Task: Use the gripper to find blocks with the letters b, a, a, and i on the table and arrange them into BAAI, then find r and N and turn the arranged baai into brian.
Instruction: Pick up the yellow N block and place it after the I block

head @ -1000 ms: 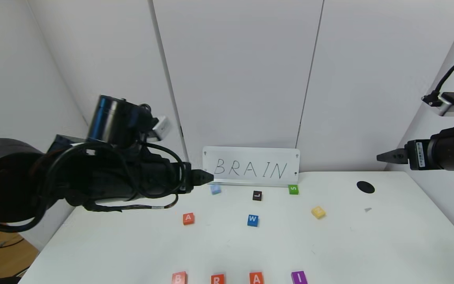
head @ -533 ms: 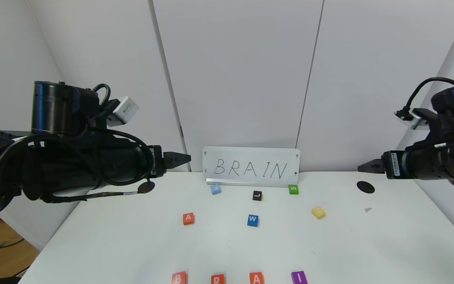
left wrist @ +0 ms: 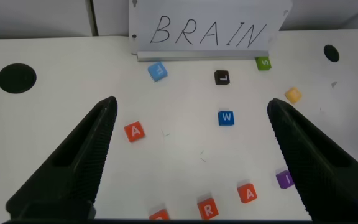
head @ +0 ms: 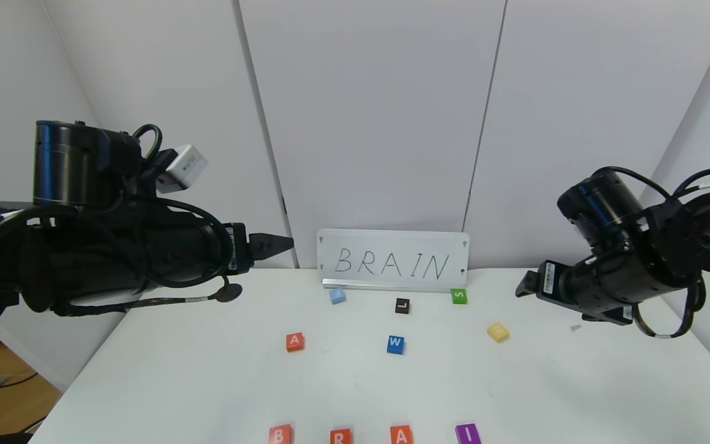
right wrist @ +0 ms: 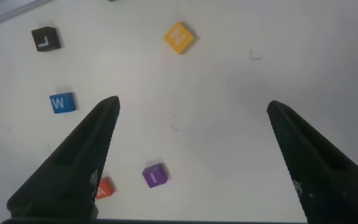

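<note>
Left gripper (head: 272,245), jaws spread and empty, hangs above the table's (head: 607,382) left rear. Along the near edge runs B (head: 280,434), R (head: 340,436), A (head: 401,435), I (head: 467,433) — the row lacks only its last letter. N (head: 498,332), square with no long axis, lies corner-on, mid-right. Right gripper (right wrist: 191,165) — wide open, empty — hovers near it; judging by this, it must descend on N and carry it beyond I.

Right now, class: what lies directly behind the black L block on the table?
Behind the black L block stands the BRAIN sign at the table's far edge. Between them only bare white tabletop shows. Nothing hides that stretch.
</note>
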Motion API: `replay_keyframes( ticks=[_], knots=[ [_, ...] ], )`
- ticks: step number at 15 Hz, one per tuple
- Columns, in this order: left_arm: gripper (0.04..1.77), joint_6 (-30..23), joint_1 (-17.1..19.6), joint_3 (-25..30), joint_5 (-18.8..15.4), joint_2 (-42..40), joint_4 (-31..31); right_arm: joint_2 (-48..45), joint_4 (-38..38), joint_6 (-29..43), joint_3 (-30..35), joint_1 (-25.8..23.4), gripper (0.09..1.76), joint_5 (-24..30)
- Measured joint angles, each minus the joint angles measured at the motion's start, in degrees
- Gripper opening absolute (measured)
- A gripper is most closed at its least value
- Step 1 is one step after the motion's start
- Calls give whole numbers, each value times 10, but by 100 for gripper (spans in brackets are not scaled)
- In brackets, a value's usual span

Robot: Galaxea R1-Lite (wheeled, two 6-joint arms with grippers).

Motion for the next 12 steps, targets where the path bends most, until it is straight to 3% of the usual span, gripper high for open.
replay_keyframes(
  ticks=[6, 9, 12],
  knots=[
    [172, 1, 5, 2, -1, -5, 1, 86, 27, 180, -93, 42, 171, 2],
    [172, 1, 7, 1, -5, -7, 2, 130, 27, 221, -121, 28, 171, 6],
    [172, 1, 10, 1, -18, -7, 3, 159, 27, 244, -137, 10, 171, 45]
  ],
)
